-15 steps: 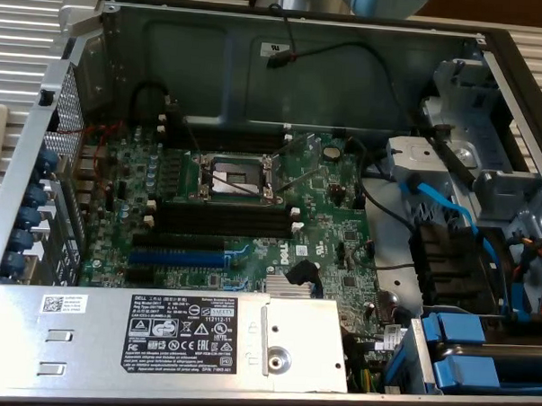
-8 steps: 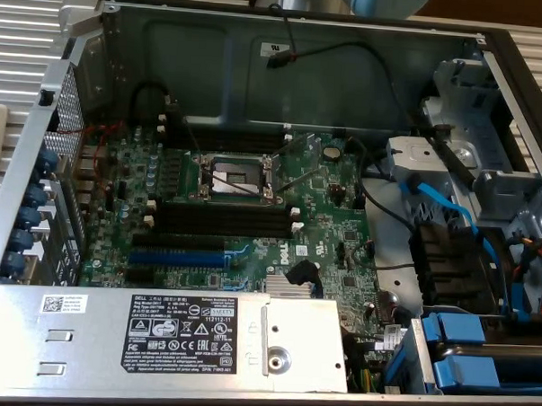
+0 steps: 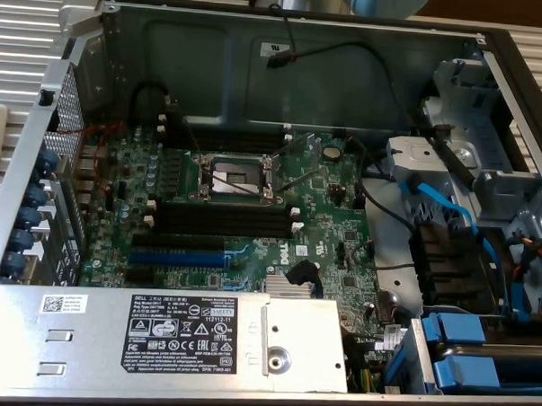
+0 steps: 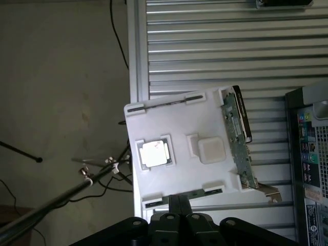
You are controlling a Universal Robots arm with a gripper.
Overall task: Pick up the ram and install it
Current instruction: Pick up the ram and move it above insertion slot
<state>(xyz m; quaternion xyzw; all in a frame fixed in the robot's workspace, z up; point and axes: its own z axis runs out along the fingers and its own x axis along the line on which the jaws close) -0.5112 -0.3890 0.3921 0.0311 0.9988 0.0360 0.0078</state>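
Pincer (image 4: 179,200) is clamping shut on the ram (image 4: 205,192), which is sitting in the white tray's (image 4: 174,120) edge slot nearest the wrist. In the exterior view, black memory slots (image 3: 223,221) are lying at six o'clock from the socket (image 3: 233,176).

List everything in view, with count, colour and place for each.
plastic parts tray: one, white, on ribbed metal table
thin ram sticks: two, green, tray edge slots
square processor chip: one, silver, tray pocket
expansion card: one, green, tray side
open metal computer case: one, grey, exterior view
motherboard: one, green, inside case
long plastic memory slots: several, black, on motherboard
power supply box: one, silver, beside motherboard
claw: one, black, shut on ram stick
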